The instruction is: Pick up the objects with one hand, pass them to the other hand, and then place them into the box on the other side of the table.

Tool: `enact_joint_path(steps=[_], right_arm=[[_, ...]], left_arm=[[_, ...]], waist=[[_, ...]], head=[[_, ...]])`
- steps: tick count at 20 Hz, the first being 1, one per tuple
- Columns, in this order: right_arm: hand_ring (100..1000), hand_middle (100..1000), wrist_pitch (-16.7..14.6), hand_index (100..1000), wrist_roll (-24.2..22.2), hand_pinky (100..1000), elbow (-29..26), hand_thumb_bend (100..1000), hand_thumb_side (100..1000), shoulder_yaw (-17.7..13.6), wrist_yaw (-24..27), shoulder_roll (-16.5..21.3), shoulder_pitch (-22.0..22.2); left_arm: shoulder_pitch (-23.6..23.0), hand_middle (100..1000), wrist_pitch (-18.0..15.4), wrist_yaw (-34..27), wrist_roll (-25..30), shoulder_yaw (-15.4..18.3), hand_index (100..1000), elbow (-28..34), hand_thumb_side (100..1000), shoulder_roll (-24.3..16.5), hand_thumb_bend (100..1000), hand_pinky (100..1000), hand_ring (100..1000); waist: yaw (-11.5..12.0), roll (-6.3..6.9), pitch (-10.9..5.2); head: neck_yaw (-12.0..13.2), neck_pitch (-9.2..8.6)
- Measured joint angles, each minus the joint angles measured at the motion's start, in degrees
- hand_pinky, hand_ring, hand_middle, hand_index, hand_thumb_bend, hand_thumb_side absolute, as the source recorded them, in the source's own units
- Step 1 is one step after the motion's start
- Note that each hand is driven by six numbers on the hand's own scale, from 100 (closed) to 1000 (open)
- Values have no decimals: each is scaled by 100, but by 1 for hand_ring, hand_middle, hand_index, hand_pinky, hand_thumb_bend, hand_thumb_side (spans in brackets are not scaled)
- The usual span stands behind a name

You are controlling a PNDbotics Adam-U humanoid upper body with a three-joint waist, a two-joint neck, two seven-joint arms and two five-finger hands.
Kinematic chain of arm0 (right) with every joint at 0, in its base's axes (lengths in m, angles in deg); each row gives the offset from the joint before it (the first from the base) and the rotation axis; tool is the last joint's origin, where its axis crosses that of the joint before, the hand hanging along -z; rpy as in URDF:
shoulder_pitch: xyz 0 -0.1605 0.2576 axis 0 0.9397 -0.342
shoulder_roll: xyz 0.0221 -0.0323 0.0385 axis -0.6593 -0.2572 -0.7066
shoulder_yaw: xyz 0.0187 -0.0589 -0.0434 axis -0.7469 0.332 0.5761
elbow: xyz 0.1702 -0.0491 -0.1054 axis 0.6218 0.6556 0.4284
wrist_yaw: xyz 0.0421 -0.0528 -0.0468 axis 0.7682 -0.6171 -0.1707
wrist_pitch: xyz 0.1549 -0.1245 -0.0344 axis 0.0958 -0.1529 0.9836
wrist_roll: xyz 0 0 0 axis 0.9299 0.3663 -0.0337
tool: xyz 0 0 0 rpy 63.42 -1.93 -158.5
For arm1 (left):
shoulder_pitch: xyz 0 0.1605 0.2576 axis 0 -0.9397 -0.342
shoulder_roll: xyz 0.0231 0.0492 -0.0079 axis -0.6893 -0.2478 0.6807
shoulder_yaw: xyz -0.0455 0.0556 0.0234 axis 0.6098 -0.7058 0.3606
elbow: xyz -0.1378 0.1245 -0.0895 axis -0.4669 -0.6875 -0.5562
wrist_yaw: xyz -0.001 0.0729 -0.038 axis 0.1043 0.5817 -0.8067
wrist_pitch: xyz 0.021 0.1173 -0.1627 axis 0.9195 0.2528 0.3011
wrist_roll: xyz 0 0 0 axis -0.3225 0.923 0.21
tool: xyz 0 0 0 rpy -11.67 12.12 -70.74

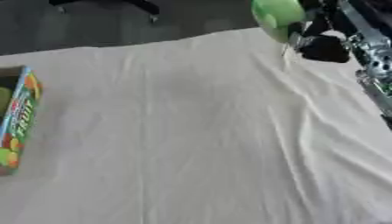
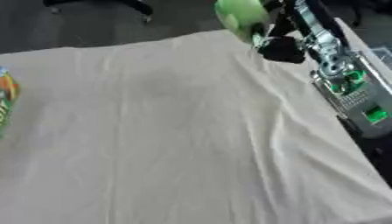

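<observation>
Gripping a single green object [image 1: 277, 16] at the far right corner of the table, the robot's right hand [image 1: 321, 43] has its dark fingers curled around the rounded, pale-green thing, which is raised above the cloth near the top edge of the view. One arm [image 2: 337, 65] alone is visible: silver and black, with green lights along its side, it slants in from the right side and covers part of the table's right edge. The left hand appears in neither view. One box [image 1: 17, 118] stands at the table's left edge, well apart from the held object; its long side is printed in bright orange, green, red and blue, its top is open, and something yellowish-green shows inside it, too indistinct to identify. The left eye view cuts the box off at the frame's edge, and the right eye view shows only a sliver of it. A white cloth [image 1: 191, 131] covers the table, wrinkled in long folds that run from the far right corner toward the near edge. Between the hand and the box lies only this creased cloth. Beyond the far edge is a dark floor [image 1: 92, 22], where the black legs of some piece of furniture [image 1: 138, 6] stand.
</observation>
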Motion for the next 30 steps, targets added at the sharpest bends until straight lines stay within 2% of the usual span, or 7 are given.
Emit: enact_joint_path(steps=[8,11,17,22,30], right_arm=[[537,254,-135,422,-73,684,-86,100,100,172,353,-98,52],[523,239,-202,406,-122,665,-86,100,100,267,404,-113,51],[514,230,-168,396,-187,653,-86,100,100,453,413,-156,-28],[516,232,-179,398,-355,652,-87,100,100,638,318,-157,-141],[512,230,-235,397,-743,642,-87,100,100,978,302,-280,-376]], left_arm=[[440,679,-425,146,892,-347,765,338,288,-105,599,681,731],[570,680,-532,238,1139,-478,770,566,295,-139,614,683,730],[786,681,-464,457,1466,-715,771,704,311,-121,614,683,730],[851,687,-410,482,1553,-796,773,705,312,-37,572,682,731],[1016,694,-423,487,1790,-1029,781,740,254,62,632,685,731]], waist=[[-1,31,-15],[4,31,-21],[5,31,-66],[18,35,-75],[21,39,-85]], head=[[49,1],[70,2],[121,45],[130,47],[155,47]])
